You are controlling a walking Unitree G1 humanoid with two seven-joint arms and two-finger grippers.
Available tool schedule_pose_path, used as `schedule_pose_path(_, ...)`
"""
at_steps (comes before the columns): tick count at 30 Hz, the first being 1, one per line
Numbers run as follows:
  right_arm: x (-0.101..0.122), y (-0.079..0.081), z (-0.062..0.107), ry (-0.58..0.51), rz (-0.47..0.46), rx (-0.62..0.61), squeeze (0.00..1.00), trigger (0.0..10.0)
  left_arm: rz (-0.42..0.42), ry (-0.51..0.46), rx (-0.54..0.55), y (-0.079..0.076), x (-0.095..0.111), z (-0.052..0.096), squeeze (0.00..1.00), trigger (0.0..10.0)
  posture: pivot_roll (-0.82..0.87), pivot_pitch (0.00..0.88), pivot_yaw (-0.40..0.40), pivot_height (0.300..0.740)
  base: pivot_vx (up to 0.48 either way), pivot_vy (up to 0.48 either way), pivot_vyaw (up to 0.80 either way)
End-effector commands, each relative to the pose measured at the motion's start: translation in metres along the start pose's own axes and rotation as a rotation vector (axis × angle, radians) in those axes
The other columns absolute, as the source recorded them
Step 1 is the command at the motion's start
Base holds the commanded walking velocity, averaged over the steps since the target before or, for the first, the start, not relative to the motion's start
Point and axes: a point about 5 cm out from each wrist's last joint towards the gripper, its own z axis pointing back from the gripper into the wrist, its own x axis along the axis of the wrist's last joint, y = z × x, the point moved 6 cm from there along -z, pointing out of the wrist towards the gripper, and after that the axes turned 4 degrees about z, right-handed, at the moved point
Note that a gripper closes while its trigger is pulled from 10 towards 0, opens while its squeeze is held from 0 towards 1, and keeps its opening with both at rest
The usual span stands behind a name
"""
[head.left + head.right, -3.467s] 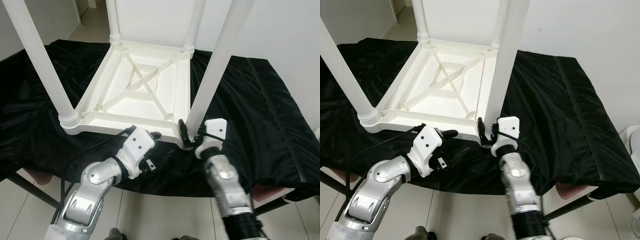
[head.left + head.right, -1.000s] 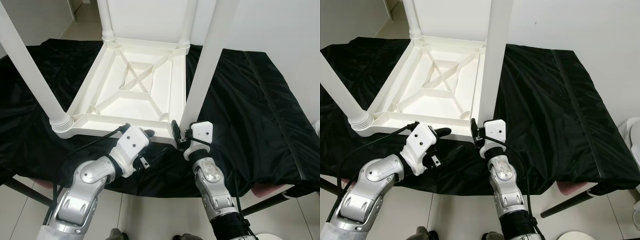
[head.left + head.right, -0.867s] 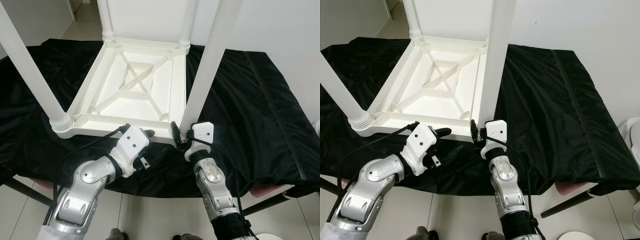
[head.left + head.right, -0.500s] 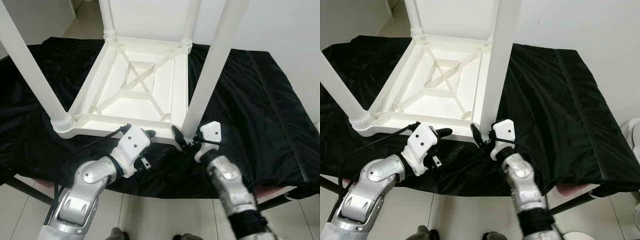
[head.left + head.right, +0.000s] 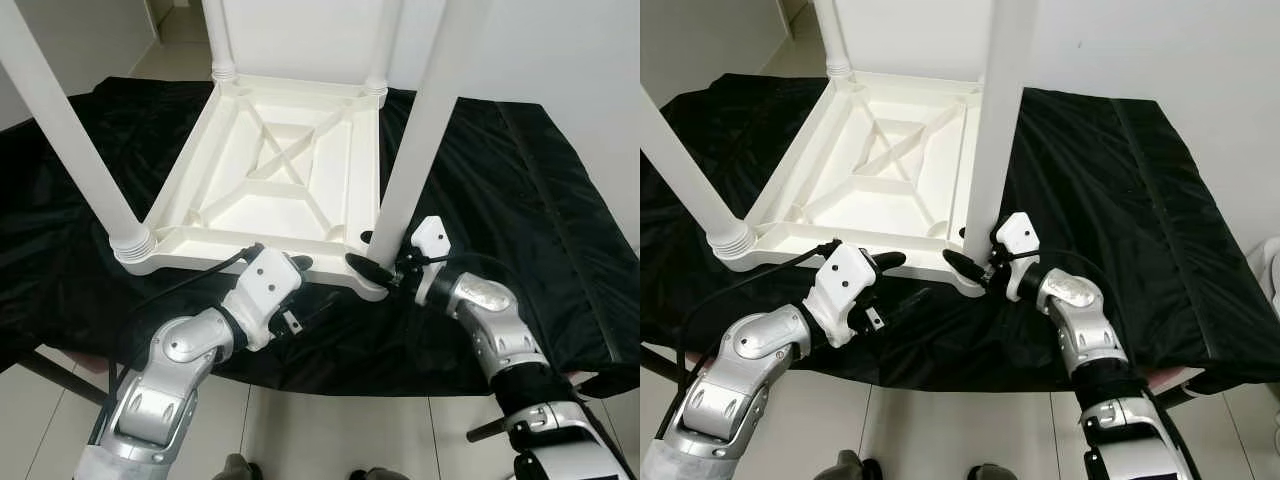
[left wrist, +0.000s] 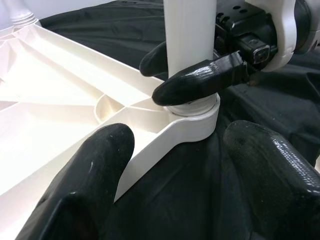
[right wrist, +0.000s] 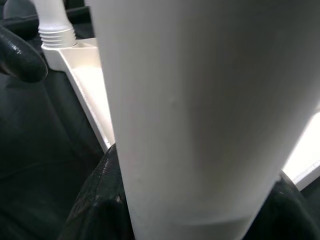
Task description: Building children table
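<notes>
A white children's table (image 5: 270, 190) lies upside down on a black cloth, its legs pointing up. My right gripper (image 5: 367, 252) is shut on the near right leg (image 5: 415, 140) just above its socket at the table's front right corner. In the right wrist view the leg (image 7: 190, 100) sits between the two fingers (image 7: 100, 200). My left gripper (image 5: 310, 283) is open at the table's front rim, a little left of that corner. In the left wrist view its fingers (image 6: 100, 170) straddle the rim (image 6: 165, 140), and the right gripper's finger (image 6: 200, 82) presses on the leg.
The near left leg (image 5: 70, 130) and two far legs (image 5: 220, 35) stand screwed into their corners. The black cloth (image 5: 520, 200) covers a low table and hangs over its front edge (image 5: 330, 360). A white wall lies behind, tiled floor below.
My right arm has swung out to the right and its wrist has turned, while the gripper stays at the base of the near right leg. The left gripper has not moved.
</notes>
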Motion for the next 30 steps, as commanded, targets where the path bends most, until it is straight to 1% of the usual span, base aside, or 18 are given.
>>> schedule_pose_path(1, -0.014, 0.006, 0.004, 0.044, -0.039, 0.036, 0.00, 0.0, 0.007, 0.011, 0.046, 0.006, -0.002, 0.002, 0.00, 10.0, -0.08, 0.107, 0.027, 0.740, 0.000, 0.000, 0.00)
schedule_pose_path(4, -0.016, 0.006, 0.005, 0.049, -0.052, 0.038, 0.00, 0.0, 0.006, 0.014, 0.051, 0.006, -0.002, 0.003, 0.00, 10.0, -0.08, 0.106, 0.026, 0.740, 0.000, 0.000, 0.00)
schedule_pose_path(5, -0.018, 0.006, 0.005, 0.062, -0.060, 0.030, 0.00, 10.0, 0.007, 0.016, 0.051, 0.006, -0.003, 0.004, 0.00, 10.0, -0.08, 0.108, 0.021, 0.740, 0.000, 0.000, 0.00)
schedule_pose_path(10, -0.008, -0.002, -0.001, 0.017, -0.096, -0.073, 0.00, 10.0, 0.007, 0.019, 0.053, 0.005, -0.003, 0.004, 0.00, 10.0, -0.08, 0.112, 0.019, 0.740, 0.000, 0.000, 0.00)
schedule_pose_path(12, -0.004, -0.009, -0.005, 0.010, -0.064, -0.190, 0.00, 10.0, 0.009, 0.020, 0.053, 0.005, -0.004, 0.005, 0.00, 10.0, -0.08, 0.116, 0.016, 0.740, 0.000, 0.000, 0.00)
schedule_pose_path(14, -0.005, -0.011, -0.006, 0.024, -0.103, -0.272, 0.00, 10.0, 0.012, 0.021, 0.054, 0.005, -0.004, 0.005, 0.00, 10.0, -0.08, 0.121, 0.015, 0.740, 0.000, 0.000, 0.00)
schedule_pose_path(16, -0.002, -0.012, -0.005, 0.011, -0.109, -0.355, 0.00, 10.0, 0.011, 0.022, 0.052, 0.005, -0.004, 0.005, 0.00, 10.0, -0.08, 0.121, 0.014, 0.740, 0.000, 0.000, 0.00)
schedule_pose_path(18, 0.003, -0.005, -0.006, -0.007, -0.085, -0.392, 0.00, 10.0, 0.014, 0.022, 0.049, 0.004, -0.004, 0.004, 0.00, 10.0, -0.08, 0.124, 0.013, 0.740, 0.000, 0.000, 0.00)
schedule_pose_path(19, 0.003, -0.004, -0.005, -0.009, -0.102, -0.427, 0.00, 10.0, 0.015, 0.022, 0.048, 0.003, -0.004, 0.004, 0.00, 10.0, -0.09, 0.123, 0.011, 0.740, 0.000, 0.000, 0.00)
schedule_pose_path(20, 0.003, -0.004, -0.005, -0.009, -0.102, -0.427, 0.00, 10.0, 0.015, 0.022, 0.048, 0.003, -0.004, 0.004, 0.00, 10.0, -0.09, 0.123, 0.011, 0.740, 0.000, 0.000, 0.00)
schedule_pose_path(22, 0.001, -0.004, -0.003, 0.001, -0.132, -0.488, 0.00, 10.0, 0.014, 0.023, 0.047, 0.003, -0.005, 0.004, 0.00, 10.0, -0.09, 0.123, 0.011, 0.740, 0.000, 0.000, 0.00)
schedule_pose_path(23, 0.001, -0.004, -0.003, 0.001, -0.132, -0.488, 0.00, 10.0, 0.014, 0.023, 0.047, 0.003, -0.005, 0.004, 0.00, 10.0, -0.09, 0.123, 0.011, 0.740, 0.000, 0.000, 0.00)
schedule_pose_path(25, -0.006, -0.002, 0.000, 0.035, -0.152, -0.605, 0.00, 10.0, 0.014, 0.023, 0.044, 0.002, -0.005, 0.004, 0.00, 10.0, -0.09, 0.117, 0.007, 0.740, 0.000, 0.000, 0.00)
schedule_pose_path(26, -0.006, -0.002, 0.000, 0.035, -0.152, -0.605, 0.00, 10.0, 0.014, 0.023, 0.044, 0.002, -0.005, 0.004, 0.00, 10.0, -0.09, 0.117, 0.007, 0.740, 0.000, 0.000, 0.00)
schedule_pose_path(27, -0.008, 0.001, 0.002, 0.041, -0.168, -0.705, 0.00, 10.0, 0.016, 0.022, 0.041, 0.001, -0.005, 0.003, 0.00, 10.0, -0.09, 0.112, 0.005, 0.740, 0.000, 0.000, 0.00)
schedule_pose_path(28, -0.008, 0.001, 0.002, 0.041, -0.168, -0.705, 0.00, 10.0, 0.016, 0.022, 0.041, 0.001, -0.005, 0.003, 0.00, 10.0, -0.09, 0.112, 0.005, 0.740, 0.000, 0.000, 0.00)
schedule_pose_path(30, -0.006, 0.006, 0.006, 0.053, -0.187, -0.868, 0.00, 10.0, 0.016, 0.017, 0.035, -0.001, -0.004, 0.002, 0.00, 10.0, -0.08, 0.101, 0.002, 0.740, 0.000, 0.000, 0.00)
